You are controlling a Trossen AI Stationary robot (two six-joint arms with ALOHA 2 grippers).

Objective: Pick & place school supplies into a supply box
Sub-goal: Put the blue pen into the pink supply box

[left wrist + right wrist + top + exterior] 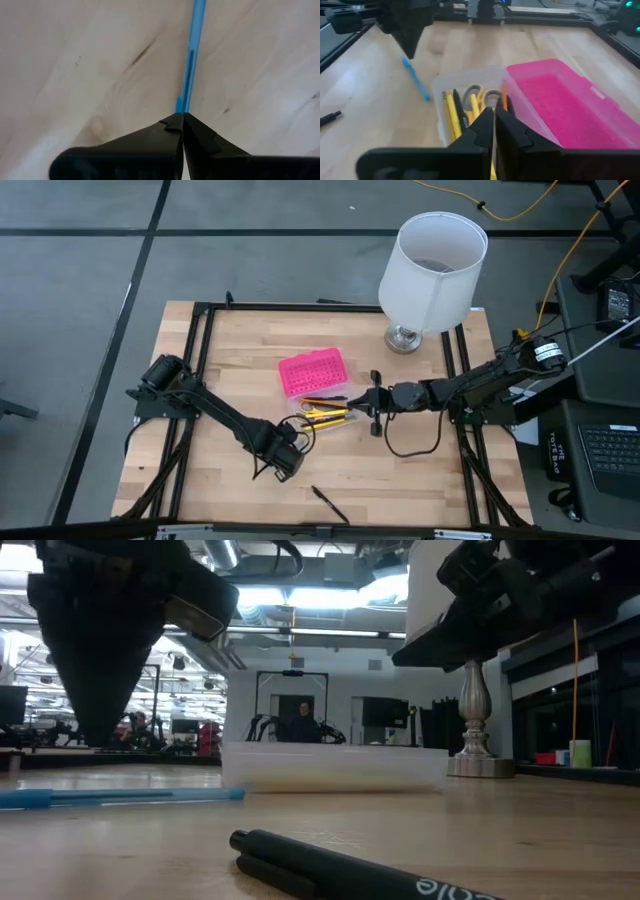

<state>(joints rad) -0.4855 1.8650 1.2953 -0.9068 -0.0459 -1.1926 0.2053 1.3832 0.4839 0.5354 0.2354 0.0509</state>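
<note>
The supply box lies open mid-table, its pink lid [312, 372] flat beside the clear base [325, 412]. The base [470, 100] holds yellow pencils, a black pen, an orange pencil and the yellow-handled scissors [481, 96]. My right gripper [494, 109] is shut and hovers at the base's right end [372, 402]. A blue pen [416, 80] lies flat on the wood. My left gripper [182, 116] is shut and stands just above one end of this pen [190, 60]; the low view shows a gap between its tip [100, 738] and the pen [120, 797]. A black pen [328, 503] lies near the table's near edge.
A white lampshade on a metal foot [432, 265] stands at the far right of the table. Black frame bars [205, 370] run around the wooden top. A black cable [410, 445] loops on the wood under the right arm. Bare wood lies left of the box.
</note>
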